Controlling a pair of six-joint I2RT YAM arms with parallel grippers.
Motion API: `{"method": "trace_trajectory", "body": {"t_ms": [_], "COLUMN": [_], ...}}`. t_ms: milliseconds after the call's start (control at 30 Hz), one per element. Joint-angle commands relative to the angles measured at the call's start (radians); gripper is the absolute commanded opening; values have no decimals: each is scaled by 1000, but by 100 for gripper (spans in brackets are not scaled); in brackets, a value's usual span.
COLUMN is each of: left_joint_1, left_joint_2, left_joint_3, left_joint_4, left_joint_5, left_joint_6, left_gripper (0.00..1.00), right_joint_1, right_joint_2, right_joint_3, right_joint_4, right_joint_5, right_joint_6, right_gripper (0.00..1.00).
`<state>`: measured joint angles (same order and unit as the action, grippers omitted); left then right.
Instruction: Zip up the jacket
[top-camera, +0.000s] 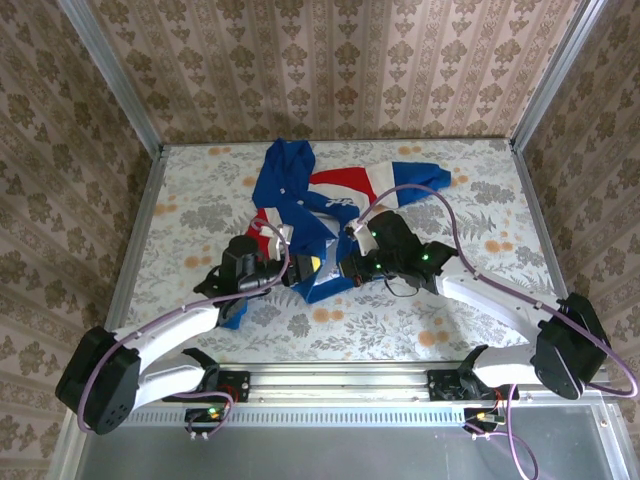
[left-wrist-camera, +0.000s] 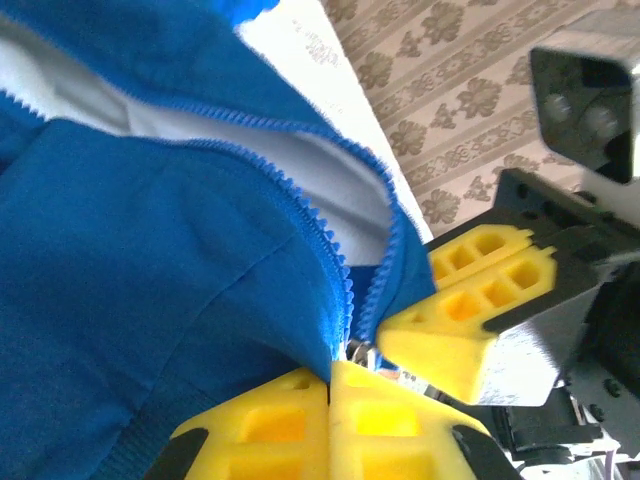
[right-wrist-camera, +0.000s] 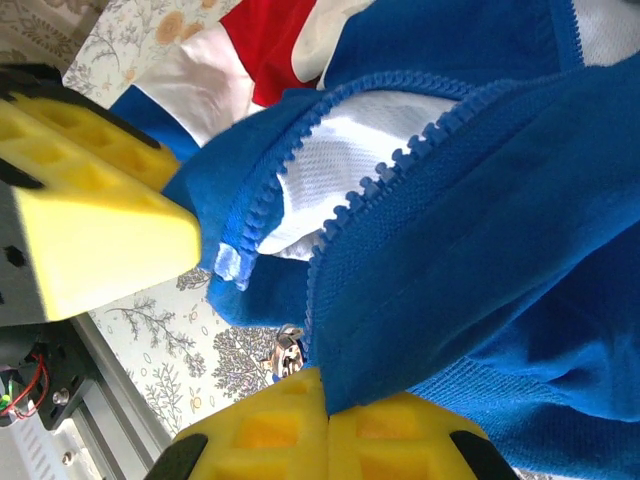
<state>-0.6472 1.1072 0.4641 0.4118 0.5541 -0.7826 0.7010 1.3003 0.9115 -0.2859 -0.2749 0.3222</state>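
Jacket: the small royal-blue hooded zip jacket (top-camera: 300, 215) lies rumpled mid-way across the floral-print surface (top-camera: 450, 300), with its hem towards me.
Zip axis: the open blue zipper teeth (left-wrist-camera: 335, 250) run from the hem away from the arm bases. The small metal slider (right-wrist-camera: 288, 355) sits at the hem.
Left end effector (left-wrist-camera: 330, 385): pressed together, pinching hem fabric beside the slider.
Right end effector (right-wrist-camera: 325, 400): pressed together on the hem opposite.
Arm pose: I have both forearms angled inward and raised, tips close together.
Coming move: I judge the slider must travel away from me, along the teeth.
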Motion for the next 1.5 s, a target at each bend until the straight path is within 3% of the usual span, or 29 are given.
{"method": "trace_trajectory", "body": {"t_ms": [0, 633, 1467], "left_joint_1": [-6, -52, -31], "left_joint_2": [-23, -18, -67], "left_joint_3": [45, 47, -49], "left_joint_4": [76, 240, 252], "left_joint_5": [25, 4, -28], "left_joint_6": [62, 225, 207], "left_gripper": [0, 0, 0], "right_joint_1": [-3, -12, -26], "right_joint_2": [-42, -85, -105], "right_joint_3": [10, -19, -39], "right_joint_4": [29, 136, 158], "right_joint_5": [-36, -79, -77], "right_joint_6": [-54, -94, -92], "right_gripper": [0, 0, 0]}}
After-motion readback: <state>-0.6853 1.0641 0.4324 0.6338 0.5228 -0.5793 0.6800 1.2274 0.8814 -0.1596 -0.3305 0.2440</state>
